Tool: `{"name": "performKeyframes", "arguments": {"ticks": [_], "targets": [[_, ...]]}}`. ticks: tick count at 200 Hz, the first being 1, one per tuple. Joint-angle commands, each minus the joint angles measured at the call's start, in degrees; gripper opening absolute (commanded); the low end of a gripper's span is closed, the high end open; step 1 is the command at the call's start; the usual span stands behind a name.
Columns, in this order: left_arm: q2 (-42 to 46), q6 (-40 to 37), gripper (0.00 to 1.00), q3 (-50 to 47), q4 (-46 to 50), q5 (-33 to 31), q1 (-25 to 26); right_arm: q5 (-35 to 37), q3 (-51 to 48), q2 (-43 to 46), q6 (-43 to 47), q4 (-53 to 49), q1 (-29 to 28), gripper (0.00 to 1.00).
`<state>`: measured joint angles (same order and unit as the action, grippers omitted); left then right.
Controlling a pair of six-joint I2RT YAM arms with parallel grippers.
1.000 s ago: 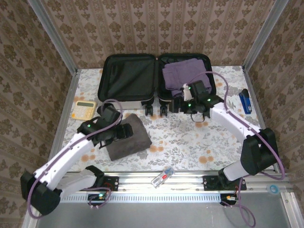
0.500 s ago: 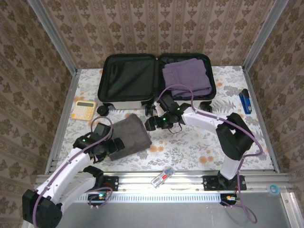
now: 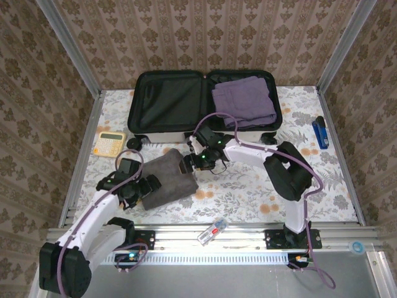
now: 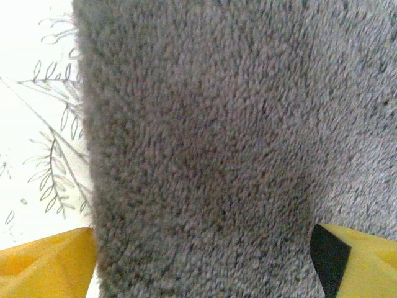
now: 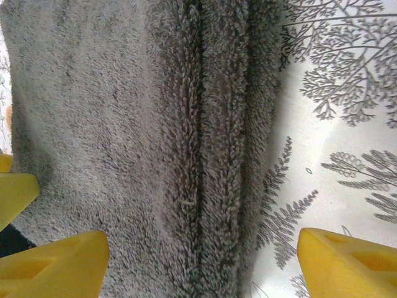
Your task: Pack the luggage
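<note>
The luggage (image 3: 162, 107) lies open and flat at the far side of the desk (image 3: 248, 186), its two halves side by side. The left half shows bare black lining. The right half holds a folded purple cloth (image 3: 244, 99). Its black wheels (image 3: 133, 143) face the near side. In front of it, apart from its edge, a folded grey towel (image 3: 166, 179) (image 4: 211, 136) (image 5: 124, 124) lies on the flowered desk top. The left fingers (image 3: 142, 187) (image 4: 46, 264) are at the towel's near-left end. In the left wrist view they are released and spread wide, one over the desk just beside the towel's edge, the other over the pile itself. The right fingers (image 3: 191, 162) (image 5: 59, 264) are at the towel's far-right end, just in front of the luggage wheels. In the right wrist view they are also released and wide apart, with the towel's folded edge and a strip of bare desk between them. Neither pair grips the towel. A yellow calculator (image 3: 109, 142) lies near the desk's left edge, left of the luggage. A blue stapler (image 3: 321, 131) lies near the right edge. A small clear item (image 3: 213, 231) rests on the rail between the arm bases.
</note>
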<state>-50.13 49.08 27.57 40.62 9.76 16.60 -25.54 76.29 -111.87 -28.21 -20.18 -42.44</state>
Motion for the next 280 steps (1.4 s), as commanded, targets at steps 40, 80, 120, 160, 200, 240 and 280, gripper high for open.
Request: {"name": "performKeyframes", "arguments": {"ticks": [40,80,120,160,200,240,280], "targets": [[-7.0,-4.4,0.90,-0.2,-7.1,1.3,-2.3,-3.7,3.9,-5.1,-1.6,0.7,-1.8,0.77],[-11.2,-5.0,0.87,-0.7,-10.7,1.9,-2.3,-4.5,4.9,-6.7,-2.4,1.0,-3.0,0.73],[-10.9,-4.3,0.79,-1.6,-13.8,3.0,-1.6,-6.2,5.3,-7.2,-2.7,1.0,-3.3,0.58],[-9.3,-3.6,0.59,-2.0,-18.0,3.9,-0.7,-7.9,6.5,-7.5,-2.3,0.2,-3.2,0.35],[-8.4,-3.5,0.26,-0.4,-17.9,4.5,0.9,-8.3,6.9,-5.5,-2.1,-0.6,-3.1,0.11],[-8.3,-4.1,0.11,4.8,-13.0,3.3,3.2,-8.4,7.7,-2.2,-1.7,-3.0,-1.9,0.02],[-8.4,-4.1,0.06,13.5,-8.5,2.0,5.8,-9.0,7.1,2.8,-1.4,-4.9,0.7,0.00]]}}
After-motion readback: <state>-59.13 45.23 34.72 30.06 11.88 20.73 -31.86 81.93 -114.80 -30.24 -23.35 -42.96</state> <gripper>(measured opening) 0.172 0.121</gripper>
